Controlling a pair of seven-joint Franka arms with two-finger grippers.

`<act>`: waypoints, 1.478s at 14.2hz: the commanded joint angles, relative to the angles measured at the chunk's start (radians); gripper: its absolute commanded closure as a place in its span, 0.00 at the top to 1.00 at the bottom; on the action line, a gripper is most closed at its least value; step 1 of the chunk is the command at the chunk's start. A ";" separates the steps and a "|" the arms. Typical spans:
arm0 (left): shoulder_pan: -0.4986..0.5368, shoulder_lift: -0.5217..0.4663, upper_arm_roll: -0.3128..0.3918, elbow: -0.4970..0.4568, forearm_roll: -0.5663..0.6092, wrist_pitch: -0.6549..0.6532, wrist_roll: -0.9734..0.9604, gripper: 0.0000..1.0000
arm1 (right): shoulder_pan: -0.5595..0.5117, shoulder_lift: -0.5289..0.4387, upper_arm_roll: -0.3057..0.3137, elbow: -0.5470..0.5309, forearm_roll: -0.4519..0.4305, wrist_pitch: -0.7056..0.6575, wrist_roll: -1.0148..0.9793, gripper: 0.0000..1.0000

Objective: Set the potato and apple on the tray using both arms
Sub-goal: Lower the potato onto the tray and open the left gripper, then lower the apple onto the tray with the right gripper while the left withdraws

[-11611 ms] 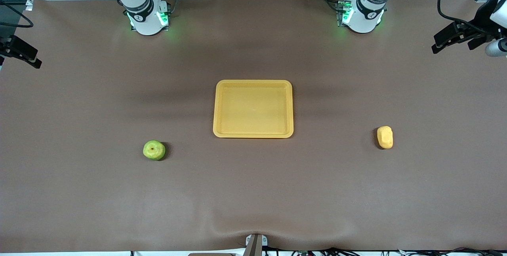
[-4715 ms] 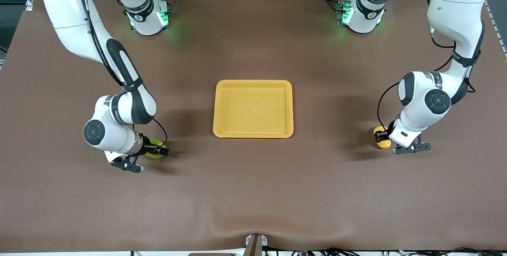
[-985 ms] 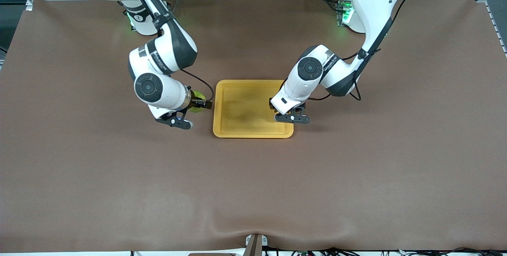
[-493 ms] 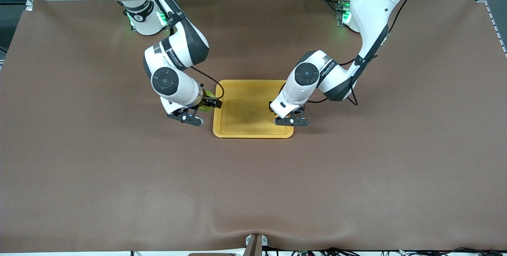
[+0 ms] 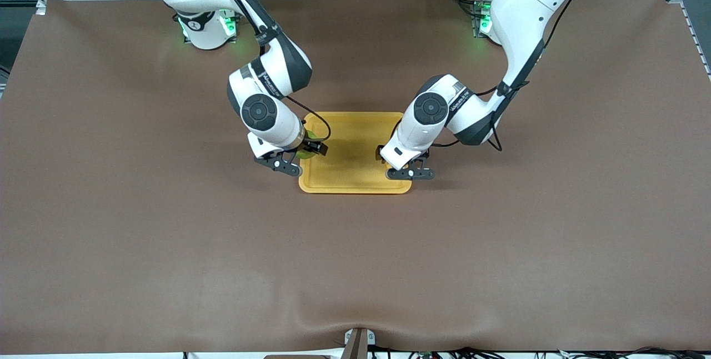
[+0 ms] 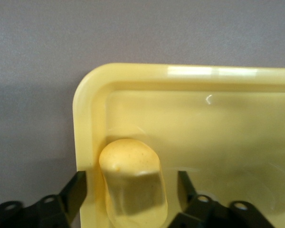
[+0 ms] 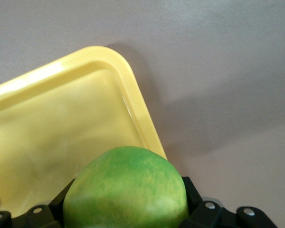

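Note:
The yellow-orange tray lies mid-table. My left gripper is low over the tray corner nearest the front camera, at the left arm's end. In the left wrist view the potato lies in that corner of the tray. The left gripper straddles it, with a gap between each finger and the potato, so it is open. My right gripper is shut on the green apple. It holds the apple over the tray's edge at the right arm's end. The apple fills the lower middle of the right wrist view above the tray rim.
Brown cloth covers the table all around the tray. Both arm bases stand at the table's edge farthest from the front camera. Both forearms lean in over the tray's two ends.
My right gripper has carried the apple from beside the tray to over its edge. My left gripper has moved across and down to the tray corner.

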 commanded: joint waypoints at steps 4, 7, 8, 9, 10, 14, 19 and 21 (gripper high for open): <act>0.004 -0.022 0.008 0.060 0.032 -0.086 -0.029 1.00 | 0.041 0.051 -0.003 0.000 -0.006 0.100 0.064 0.00; 0.030 -0.046 0.007 0.164 0.034 -0.284 -0.006 1.00 | 0.039 0.070 -0.003 0.005 -0.006 0.100 0.145 0.00; 0.045 -0.049 0.005 0.201 0.034 -0.350 0.010 1.00 | 0.039 0.073 -0.003 0.005 -0.006 0.100 0.158 0.00; 0.059 -0.056 0.005 0.230 0.034 -0.404 0.033 1.00 | 0.041 0.079 -0.003 0.006 -0.006 0.100 0.176 0.00; 0.074 -0.065 0.004 0.251 0.028 -0.445 0.064 1.00 | 0.044 0.083 -0.003 0.006 -0.006 0.100 0.187 0.00; 0.174 -0.137 -0.007 0.285 0.011 -0.580 0.214 1.00 | 0.050 0.105 -0.003 0.006 -0.006 0.127 0.231 0.00; 0.304 -0.165 -0.007 0.400 -0.040 -0.766 0.454 1.00 | 0.067 0.132 -0.003 0.023 -0.008 0.143 0.291 0.07; 0.346 -0.186 -0.007 0.405 -0.040 -0.781 0.509 1.00 | 0.067 0.139 -0.003 0.026 -0.008 0.143 0.304 0.80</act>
